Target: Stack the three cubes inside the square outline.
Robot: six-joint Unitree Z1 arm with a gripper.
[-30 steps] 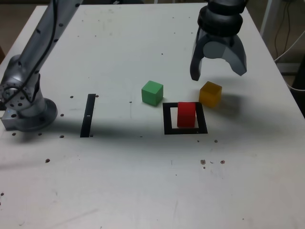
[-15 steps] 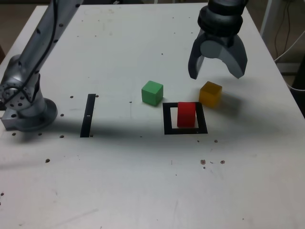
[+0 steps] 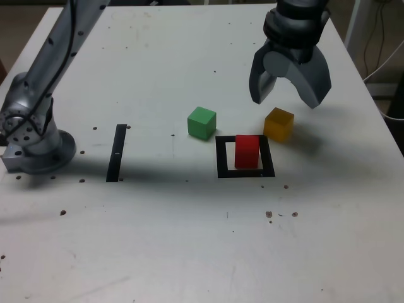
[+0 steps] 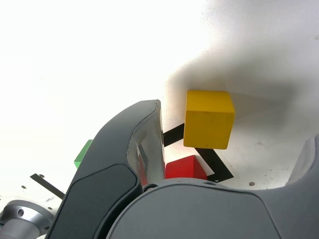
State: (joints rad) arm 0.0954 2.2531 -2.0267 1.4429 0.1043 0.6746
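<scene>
1. The red cube [image 3: 247,152] stands inside the square outline [image 3: 221,158]; the yellow cube [image 3: 278,124] sits just outside its far corner, at the exterior view's right, and the green cube [image 3: 202,122] lies near the outline's other far corner.
2. The pincer [image 3: 289,100] hangs spread and empty above the yellow cube, apparently the next pick.
3. The next move likely calls for a straight descent astride it.
4. Open table [image 3: 189,240] surrounds the cubes; the black strip [image 3: 117,152] lies well apart.
</scene>
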